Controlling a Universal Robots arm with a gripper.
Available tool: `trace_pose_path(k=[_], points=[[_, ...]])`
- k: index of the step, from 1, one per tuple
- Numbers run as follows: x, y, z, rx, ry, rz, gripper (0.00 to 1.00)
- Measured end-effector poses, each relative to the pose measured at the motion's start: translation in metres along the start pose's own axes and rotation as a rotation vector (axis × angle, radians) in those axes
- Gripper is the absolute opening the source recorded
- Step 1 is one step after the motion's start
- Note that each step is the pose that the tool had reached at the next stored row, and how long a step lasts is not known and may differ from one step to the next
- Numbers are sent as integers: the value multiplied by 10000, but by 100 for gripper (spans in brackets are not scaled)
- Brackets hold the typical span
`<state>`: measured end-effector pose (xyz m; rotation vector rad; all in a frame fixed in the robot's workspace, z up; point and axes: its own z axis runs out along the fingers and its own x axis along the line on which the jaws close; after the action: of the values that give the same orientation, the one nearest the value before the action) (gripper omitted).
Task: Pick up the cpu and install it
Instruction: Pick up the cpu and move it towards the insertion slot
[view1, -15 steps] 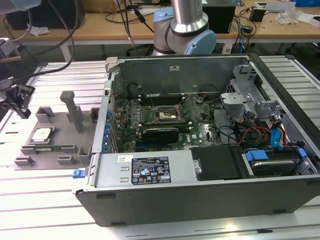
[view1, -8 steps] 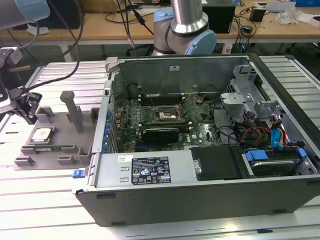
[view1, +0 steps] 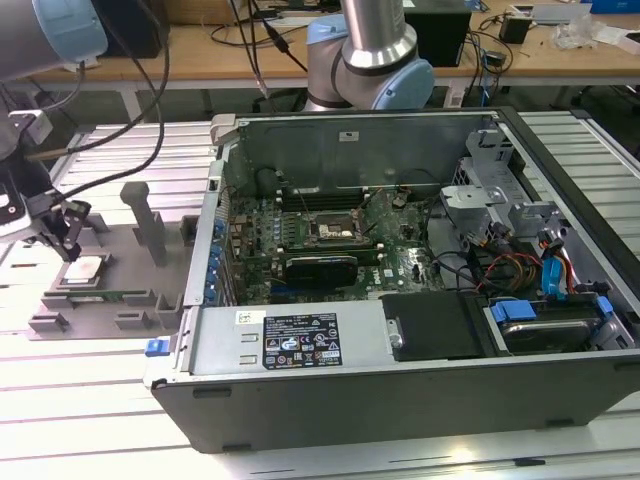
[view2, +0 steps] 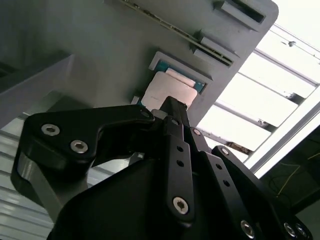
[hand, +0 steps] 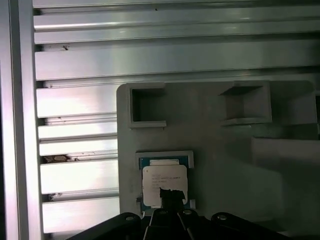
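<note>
Gripper (view1: 68, 243) directly over cpu (view1: 83, 268), seated in grey holder (view1: 127, 263).

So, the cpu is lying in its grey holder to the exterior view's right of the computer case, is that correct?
Not quite: the exterior view shows the cpu lying in its grey holder to that view's left of the computer case, not its right.

cpu (hand: 164, 181) seated in pocket of grey tray (hand: 225, 150); gripper (hand: 172, 197) tip overlaps cpu edge; tray on slatted counter (hand: 75, 65).
</note>
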<state>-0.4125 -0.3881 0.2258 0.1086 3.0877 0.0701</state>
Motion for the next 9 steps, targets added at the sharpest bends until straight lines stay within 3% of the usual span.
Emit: trace_pose_path(k=[9], points=[[-9,-15,156,-2,6,-75,11]])
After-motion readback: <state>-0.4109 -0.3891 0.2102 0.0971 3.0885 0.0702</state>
